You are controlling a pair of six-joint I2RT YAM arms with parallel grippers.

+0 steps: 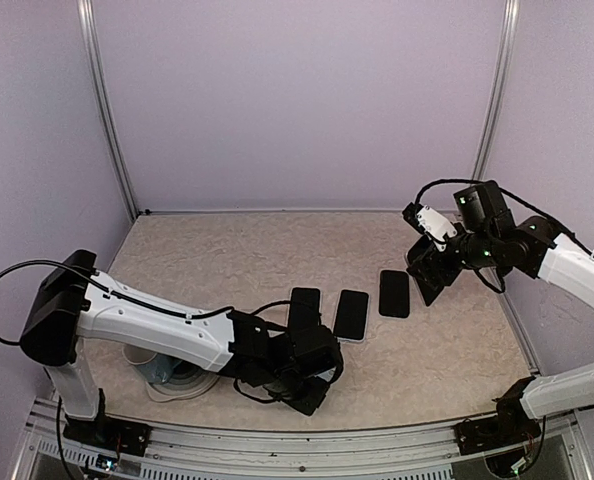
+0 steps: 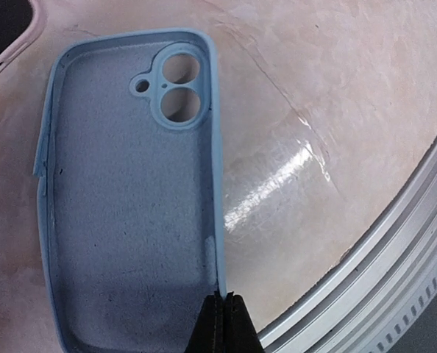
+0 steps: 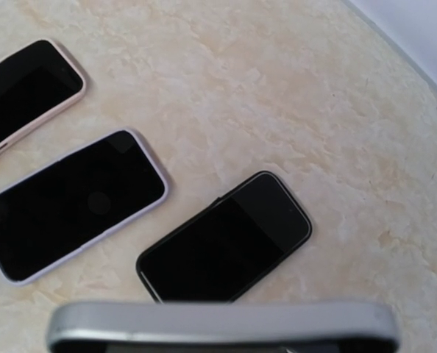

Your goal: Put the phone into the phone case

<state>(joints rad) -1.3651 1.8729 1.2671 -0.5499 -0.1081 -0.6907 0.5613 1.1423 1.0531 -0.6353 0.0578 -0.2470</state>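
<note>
The light blue phone case [image 2: 123, 206] lies open side up on the table, camera holes at its far end. My left gripper [image 2: 224, 303] is shut on the case's right side wall near the bottom corner; from above it sits low at the table's front [image 1: 310, 393], and the case is hidden under the arm. My right gripper [image 1: 429, 272] hangs over the right of the table, shut on the phone [image 1: 427, 283]. The phone's silver edge [image 3: 218, 323] runs across the bottom of the right wrist view and hides the fingers.
Three cased phones lie face up mid-table: pink-edged [image 3: 20, 92], white-edged [image 3: 71, 202] and black [image 3: 226, 239]. The table's metal front rail [image 2: 380, 294] runs close beside the case. A round white and grey object [image 1: 172, 378] sits under the left arm.
</note>
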